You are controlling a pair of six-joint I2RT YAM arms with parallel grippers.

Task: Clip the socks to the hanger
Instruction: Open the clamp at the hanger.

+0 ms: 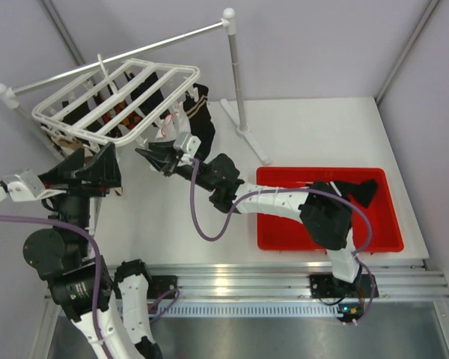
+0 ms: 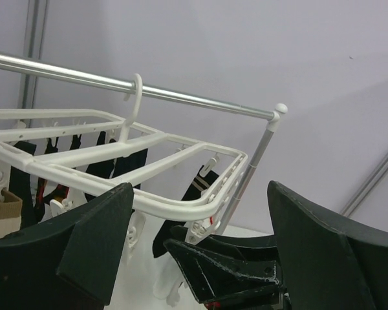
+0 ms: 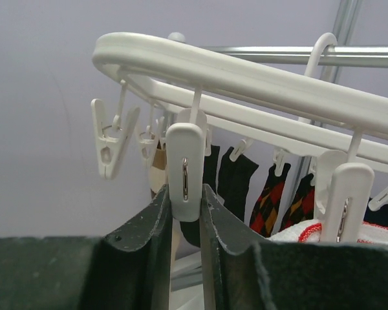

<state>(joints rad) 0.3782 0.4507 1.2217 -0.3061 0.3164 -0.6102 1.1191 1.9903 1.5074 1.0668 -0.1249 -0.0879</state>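
The white hanger (image 1: 116, 101) hangs by its hook from the rail, with several socks clipped under it. A black sock with white stripes (image 1: 202, 120) hangs at its right corner and also shows in the left wrist view (image 2: 199, 190). Another black sock (image 1: 357, 191) lies in the red bin. My right gripper (image 1: 156, 155) is under the hanger's front edge, shut on a white clip (image 3: 185, 169) with one finger on each side. My left gripper (image 1: 108, 170) is open wide and empty, just left of the right gripper and in front of the frame (image 2: 181, 206).
The grey rail stand (image 1: 236, 82) has its post and foot behind the right arm. The red bin (image 1: 284, 232) sits at the right. Red-and-black patterned socks (image 3: 271, 194), a beige sock (image 2: 3, 216) and free clips (image 3: 110, 139) hang from the frame.
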